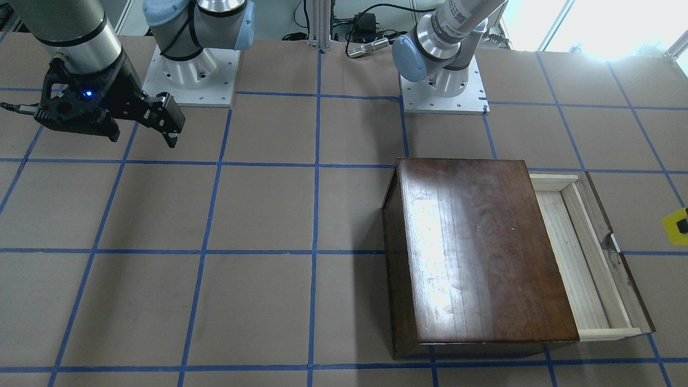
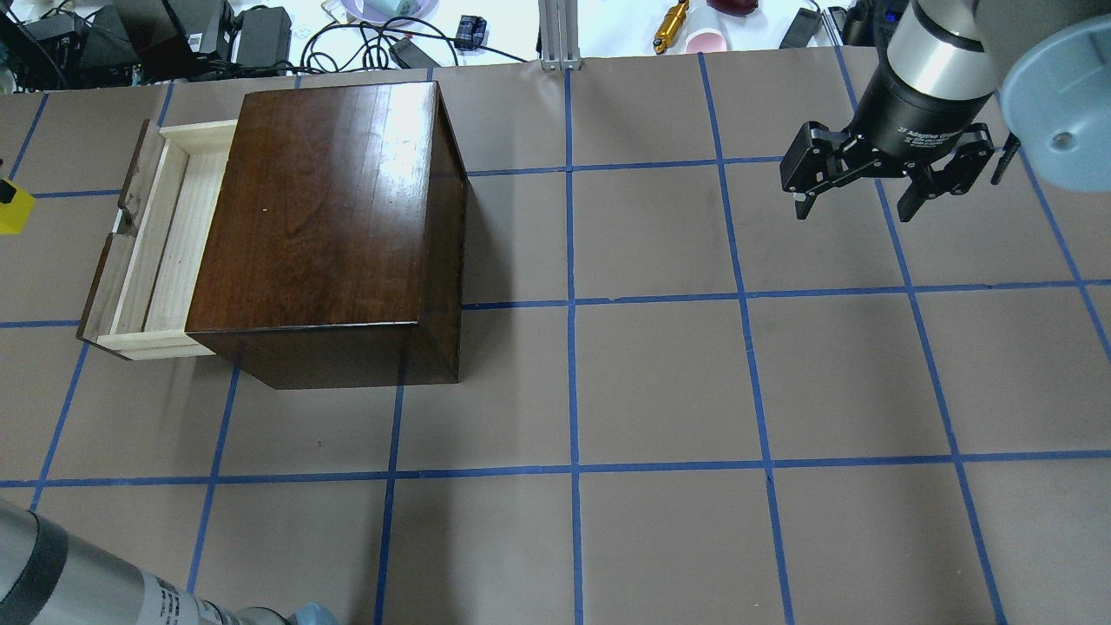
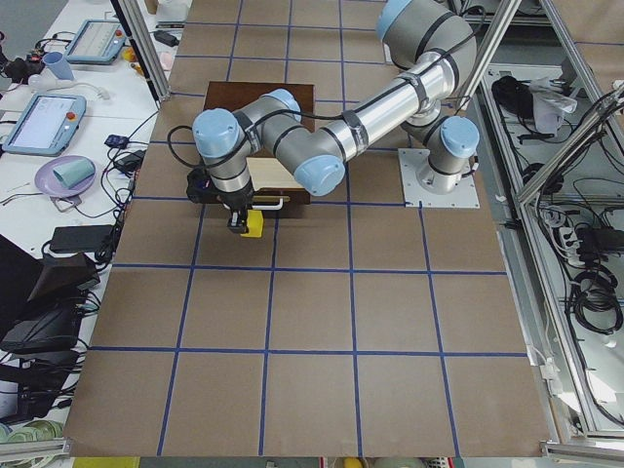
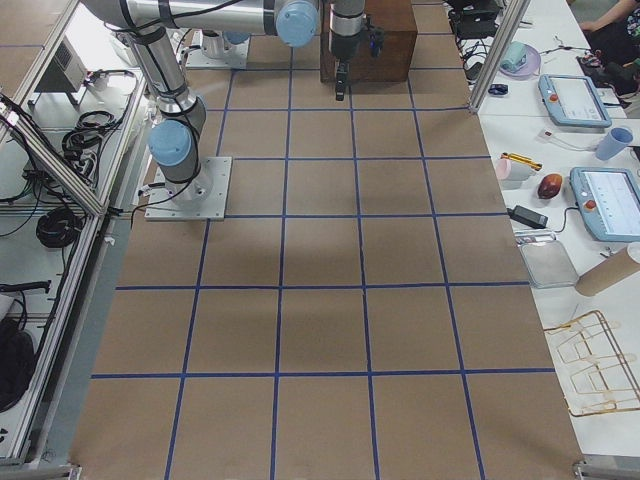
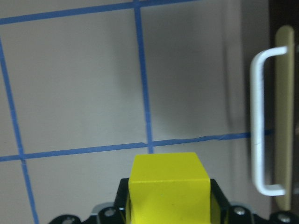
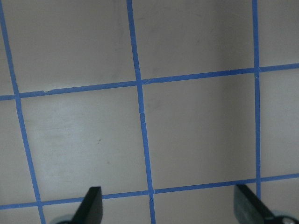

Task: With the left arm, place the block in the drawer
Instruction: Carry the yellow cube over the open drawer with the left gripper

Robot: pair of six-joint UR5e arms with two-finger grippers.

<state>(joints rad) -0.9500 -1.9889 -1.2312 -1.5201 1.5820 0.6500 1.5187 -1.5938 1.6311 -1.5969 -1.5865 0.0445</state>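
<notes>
**Spotter A:** You have the table (image 2: 660,373) under everything. The dark box (image 2: 330,208) is on the robot's left half, with its drawer (image 2: 174,252) standing partly out toward the table's left end. The open strip is narrow, and its long axis runs along the box's front.

**Spotter B:** Mind that. Your left gripper (image 5: 169,210) points down, clamped on the block (image 5: 168,172). It hangs outside the front panel (image 2: 106,282), though, beyond the handle (image 5: 256,126). Let go there and I'd expect the block to land on the table.

**Spotter A:** If you carry it across low, it may clip the handle or the panel. Release it off-centre and it could perch on a rim or the box top. I can't judge how high it hangs.

**Spotter B:** The right gripper (image 2: 855,213) is spread wide and empty, well apart from all this. The block is near cubic, so it has no real long axis, and its faces sit square in the grip.
</notes>
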